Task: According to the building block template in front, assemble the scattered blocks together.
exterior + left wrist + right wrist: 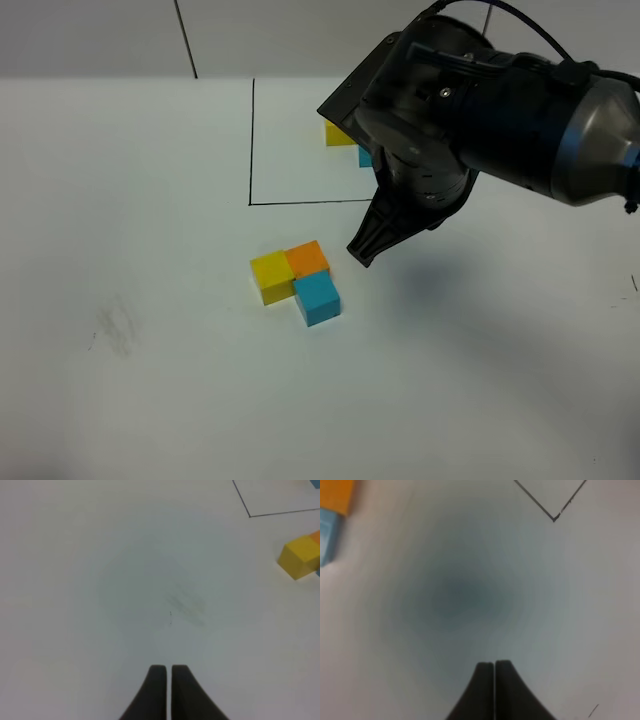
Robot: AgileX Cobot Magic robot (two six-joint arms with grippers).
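Observation:
The scattered blocks lie together on the white table: a yellow cube [270, 277], an orange cube [307, 259] and a light blue cube [318, 298], touching in an L. The building block template sits inside the black drawn frame [252, 150]; only its yellow cube [337, 134] and a sliver of blue [365, 157] show, the rest is hidden behind my right arm. My right gripper [362, 251] is shut and empty, hovering just right of the orange cube. The right wrist view shows its shut fingertips [494, 666], the orange cube [335, 495] and the blue cube [327, 535]. My left gripper [165, 672] is shut and empty over bare table, with the yellow cube [298, 556] far off.
A faint grey smudge [115, 330] marks the table at the left; it also shows in the left wrist view [187, 604]. A frame corner shows in the left wrist view [249, 516] and in the right wrist view [553, 519]. The right arm's body [480, 110] covers the back right.

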